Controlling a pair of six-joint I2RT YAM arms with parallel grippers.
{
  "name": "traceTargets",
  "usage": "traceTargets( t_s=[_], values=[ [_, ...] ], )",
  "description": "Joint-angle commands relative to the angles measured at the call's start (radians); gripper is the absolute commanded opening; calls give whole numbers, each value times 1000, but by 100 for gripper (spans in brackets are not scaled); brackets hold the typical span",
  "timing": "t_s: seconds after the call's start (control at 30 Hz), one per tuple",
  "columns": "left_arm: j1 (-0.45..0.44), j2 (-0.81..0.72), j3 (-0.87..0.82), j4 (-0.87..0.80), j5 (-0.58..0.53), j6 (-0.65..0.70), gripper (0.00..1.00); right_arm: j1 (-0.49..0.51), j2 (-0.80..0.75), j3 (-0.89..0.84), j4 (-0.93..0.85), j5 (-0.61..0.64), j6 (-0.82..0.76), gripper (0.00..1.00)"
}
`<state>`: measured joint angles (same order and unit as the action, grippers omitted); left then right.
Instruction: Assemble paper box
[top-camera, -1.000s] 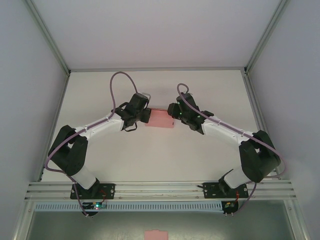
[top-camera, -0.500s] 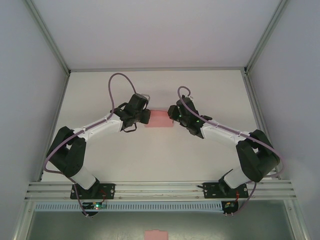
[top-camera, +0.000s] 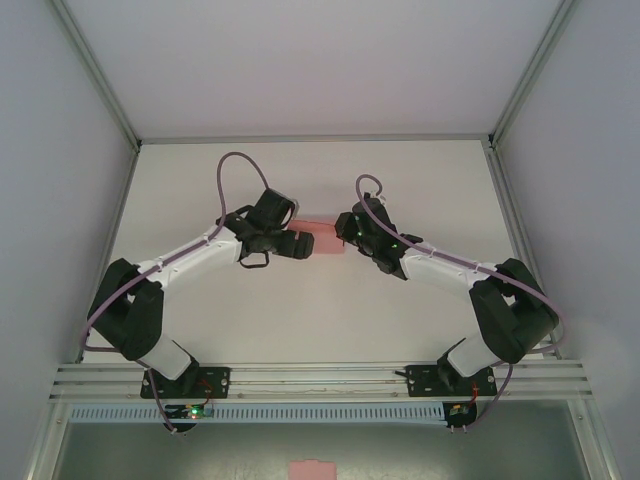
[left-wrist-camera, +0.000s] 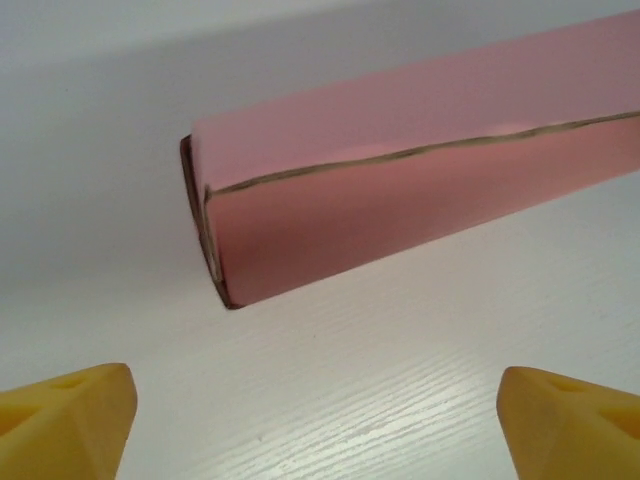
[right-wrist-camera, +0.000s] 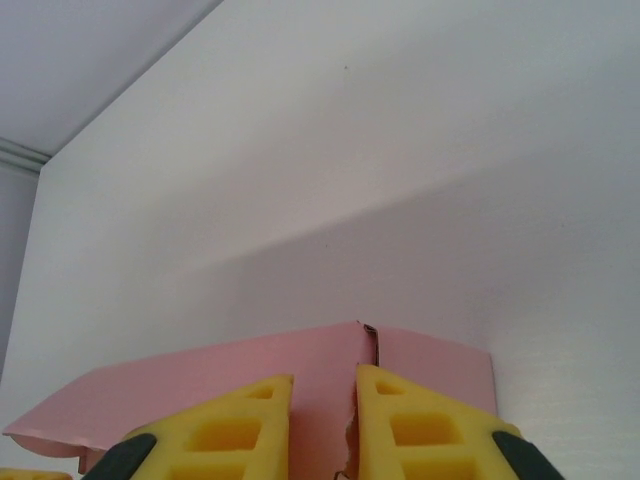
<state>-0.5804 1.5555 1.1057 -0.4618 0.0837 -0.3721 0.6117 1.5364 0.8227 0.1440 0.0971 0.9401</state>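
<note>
place: lab robot cell | aluminium frame | white walled table

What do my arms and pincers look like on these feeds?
The left arm and right arm have white links, bulky black joints and black wrist housings, each trailing a looping purple cable. The pincer fingertips are yellow wedges with hollow cells.

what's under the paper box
Bare white table lies below the paper box. The patch directly beneath its base is hidden by the box, so whether it rests flat there cannot be told.
</note>
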Motion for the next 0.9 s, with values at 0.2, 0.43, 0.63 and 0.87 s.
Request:
traceTargets(
  t_s=[0.2, 0.43, 0.63, 0.87],
  values=[
    [112, -123, -17, 94, 67, -274, 100, 15, 106, -85, -407, -4, -18, 16],
    [247, -24, -51, 294, 253, -388, 100, 22, 128, -65, -406, -20, -28, 16],
    [265, 69, -65, 374, 357, -408, 98, 23, 134, -63, -409, -19, -21, 15],
    [267, 101, -203, 495, 404, -422, 62, 23, 130, -83, -412, -12, -12, 15]
  ],
)
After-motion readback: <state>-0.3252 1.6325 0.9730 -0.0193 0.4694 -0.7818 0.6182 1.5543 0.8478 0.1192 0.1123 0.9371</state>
